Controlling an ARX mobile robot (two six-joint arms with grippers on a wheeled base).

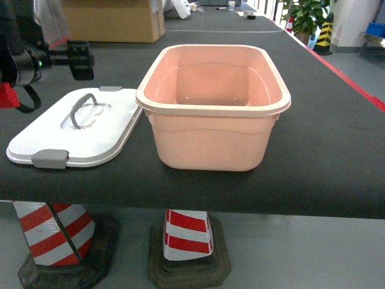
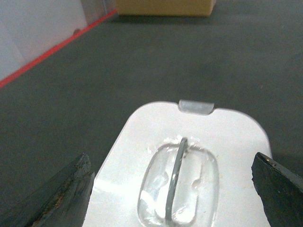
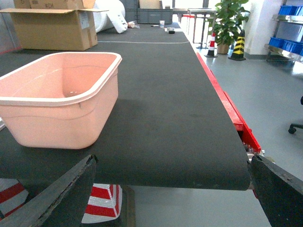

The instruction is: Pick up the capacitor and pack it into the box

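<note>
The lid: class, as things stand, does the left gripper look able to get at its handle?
Probably yes. The left gripper hangs open right over the lid, its fingers either side of the grey handle, and nothing lies between them. The box stands off to the side.

one pink box (image 1: 210,132) near the front edge of the black counter (image 1: 325,132); one white lid (image 1: 78,129) beside it at the front left corner, with two grey clasps showing and one grey handle. one brown cardboard carton (image 1: 114,19) toward the far left. two red-and-white striped cones (image 1: 187,236) under the front edge. one potted plant (image 3: 230,16). two grippers, left gripper (image 2: 175,189) and right gripper (image 3: 173,189).
</note>
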